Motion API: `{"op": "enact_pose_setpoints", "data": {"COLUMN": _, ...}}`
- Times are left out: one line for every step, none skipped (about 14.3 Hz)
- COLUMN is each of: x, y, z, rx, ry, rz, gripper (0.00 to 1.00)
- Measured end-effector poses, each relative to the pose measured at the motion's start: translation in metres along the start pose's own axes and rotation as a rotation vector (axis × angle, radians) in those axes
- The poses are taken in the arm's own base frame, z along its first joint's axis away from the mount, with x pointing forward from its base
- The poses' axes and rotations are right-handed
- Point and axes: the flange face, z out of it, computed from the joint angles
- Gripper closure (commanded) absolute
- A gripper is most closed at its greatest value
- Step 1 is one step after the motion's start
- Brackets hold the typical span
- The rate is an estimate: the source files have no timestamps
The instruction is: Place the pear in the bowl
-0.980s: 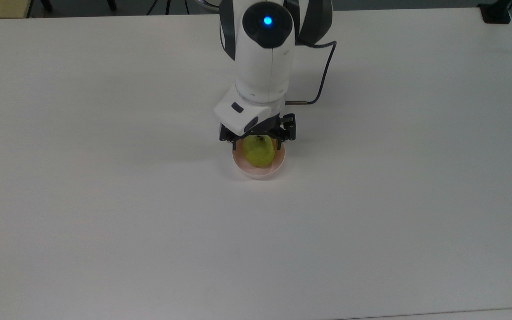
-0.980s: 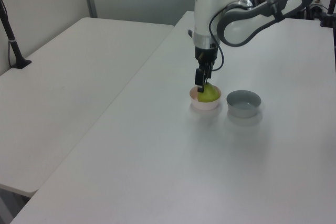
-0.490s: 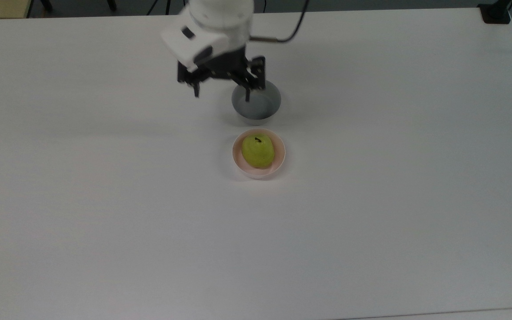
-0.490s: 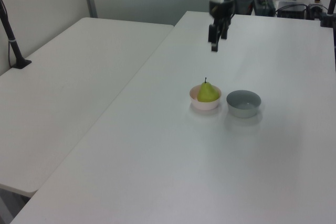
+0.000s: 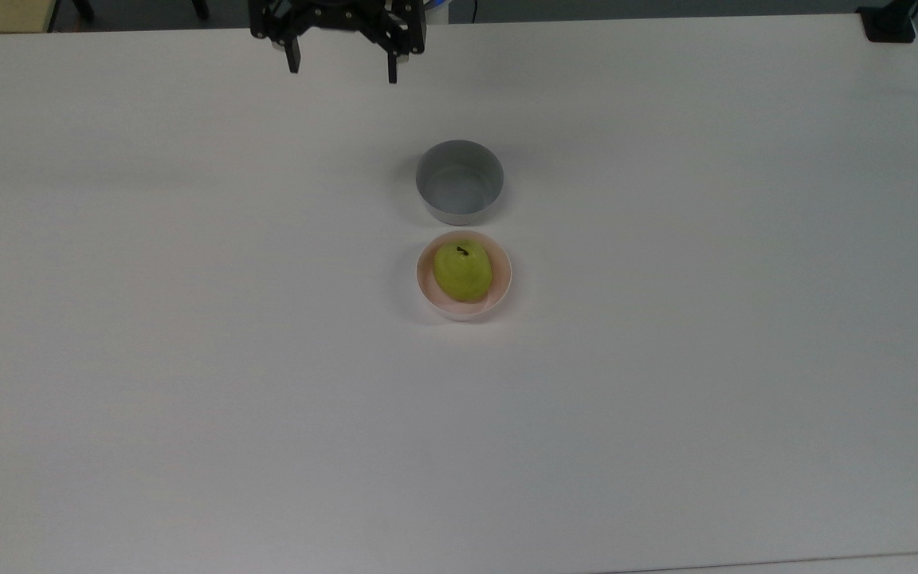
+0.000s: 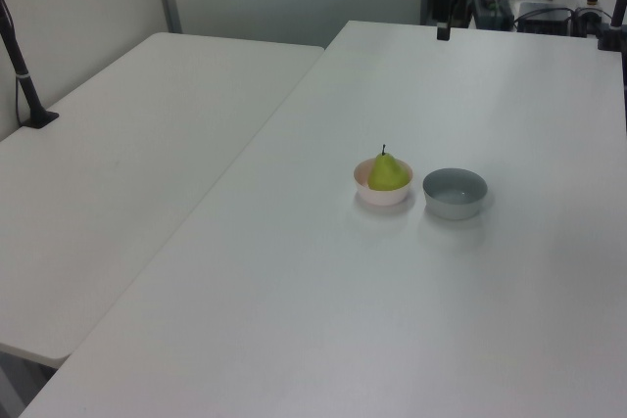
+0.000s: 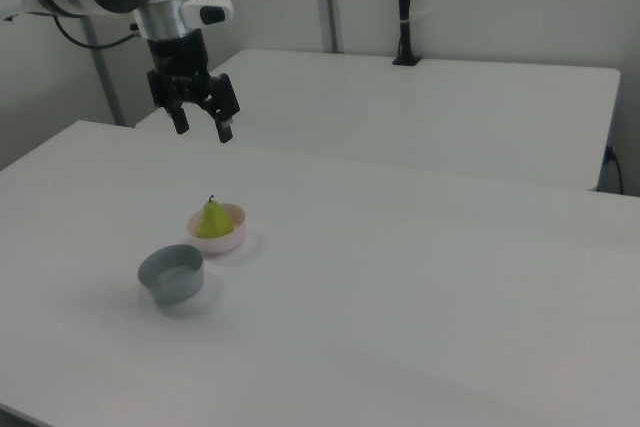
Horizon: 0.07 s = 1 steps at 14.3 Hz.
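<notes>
In the top view, the end effector (image 5: 342, 62) hangs at the upper edge, its 2 black fingers (image 5: 293, 57) spread wide apart and grasping nothing. Below it and to the top view's right, well apart from it, stands the grey bowl (image 5: 459, 182), and just below that bowl, nearly touching it, sits the pale pink bowl (image 5: 502, 291). The pear (image 5: 463, 271) rests inside the pink bowl, its dark stem toward the grey bowl, farther from the end effector than the grey bowl is. All stand on the white counter (image 5: 188, 359).

In the left view, the pear (image 6: 388, 172) stands upright in the pink bowl (image 6: 380, 193), stem up, with the grey bowl (image 6: 455, 193) just beside it on the left view's right.

In the right view, the end effector (image 7: 200, 119) is raised above the counter (image 7: 420, 307), released and empty. The pink bowl (image 7: 226, 238) with the pear (image 7: 211, 219) lies below it, and the grey bowl (image 7: 171, 273) sits lower and toward the right view's left.
</notes>
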Motion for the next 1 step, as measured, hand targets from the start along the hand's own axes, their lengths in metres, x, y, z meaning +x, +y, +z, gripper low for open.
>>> {"op": "enact_pose_setpoints", "data": {"x": -0.0031, "y": 0.0016, "z": -0.004, "rx": 0.004, "ry": 0.0, "rz": 0.003, "gripper": 0.0}}
